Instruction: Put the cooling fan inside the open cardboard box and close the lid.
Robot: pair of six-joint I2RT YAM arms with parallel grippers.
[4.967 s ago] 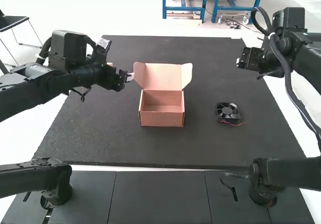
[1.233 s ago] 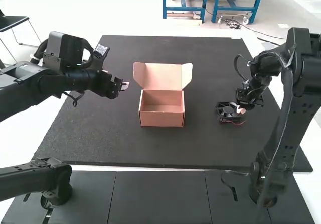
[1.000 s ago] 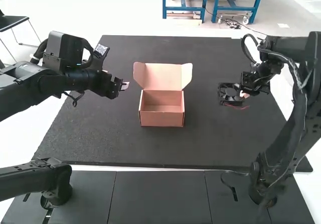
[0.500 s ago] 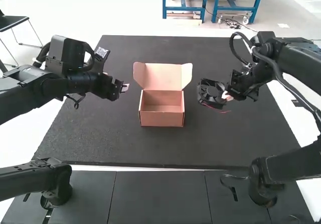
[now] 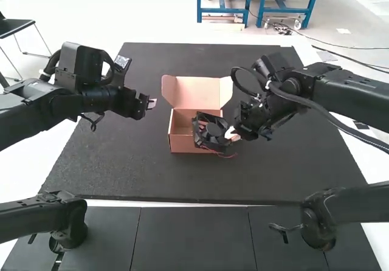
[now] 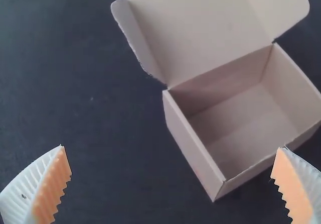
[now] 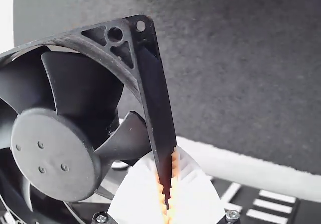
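Black cooling fan (image 5: 209,131), pinched by its frame in the right gripper (image 5: 234,136), hangs on edge at the front-right corner of the cardboard box (image 5: 182,141), while the left gripper (image 5: 149,102) hovers spread wide to its left.

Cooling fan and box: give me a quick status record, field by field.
fan: held on edge, off the mat, by the box's front right corner
box: open, nothing inside
lid flap: up, not yet closed
right gripper: fingers shut on the fan's frame edge
left gripper: fingers open, beside the box, apart from it
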